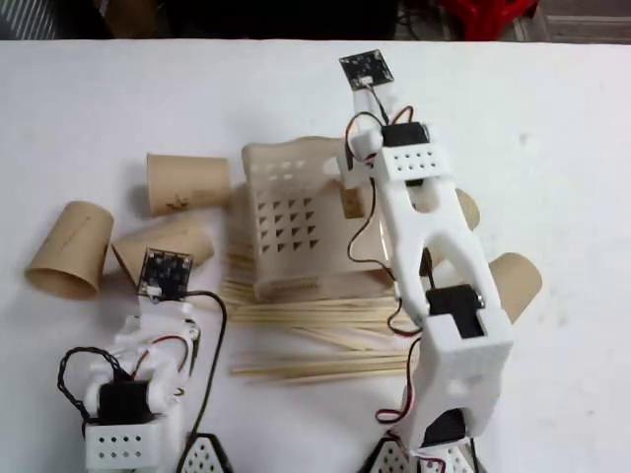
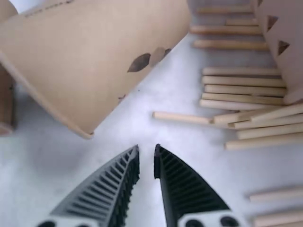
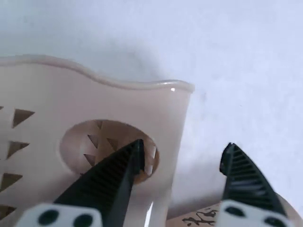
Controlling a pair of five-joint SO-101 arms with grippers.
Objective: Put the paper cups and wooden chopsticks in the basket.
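1. The beige perforated plastic basket point(image 1: 286, 217) lies tipped over in the middle of the white tabletop point(image 1: 99, 99).
2. Three brown paper cups point(image 1: 187, 183) lie at its 9 o'clock and two more at 3. The thin wooden chopsticks point(image 1: 315, 325) are scattered at 6.
3. Left claw point(image 2: 146, 151): nearly clenched, empty, close to one cup.
4. Right claw point(image 3: 183, 146): released, spread wide at the basket's wall.
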